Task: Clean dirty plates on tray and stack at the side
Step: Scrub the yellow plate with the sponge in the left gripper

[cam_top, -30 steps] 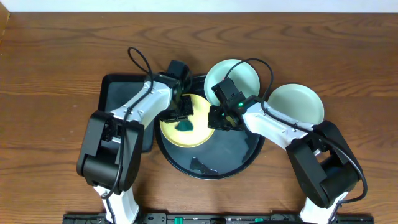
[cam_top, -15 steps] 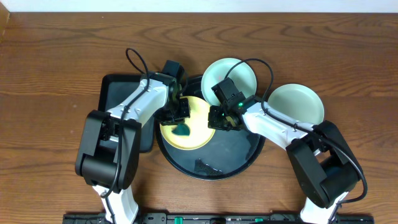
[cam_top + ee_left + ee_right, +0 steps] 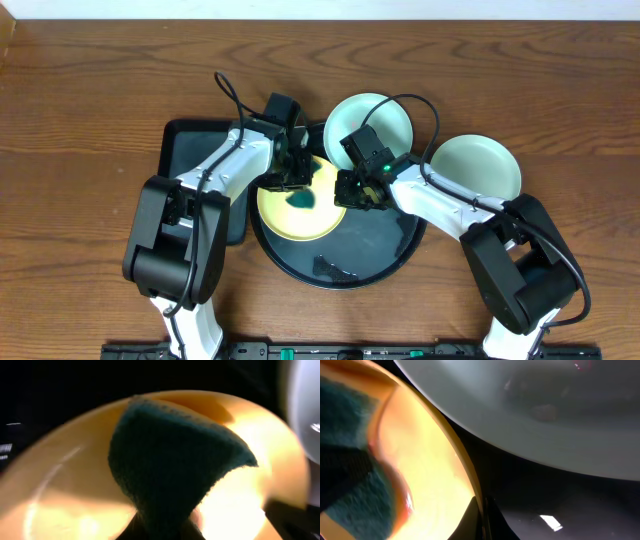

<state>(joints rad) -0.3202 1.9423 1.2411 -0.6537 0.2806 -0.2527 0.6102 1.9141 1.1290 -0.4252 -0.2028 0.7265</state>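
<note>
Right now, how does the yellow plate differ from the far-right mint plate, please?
The yellow plate lies in the tray; the mint plate sits on the table. The left gripper presses a sponge on the yellow plate and the right gripper pinches its rim; the mint plate is untouched. Both are round and shallow.

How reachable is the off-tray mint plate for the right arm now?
Probably not yet: the right pincer is shut on the rim of the yellow plate. Nothing stands between it and that mint plate, though.
</note>
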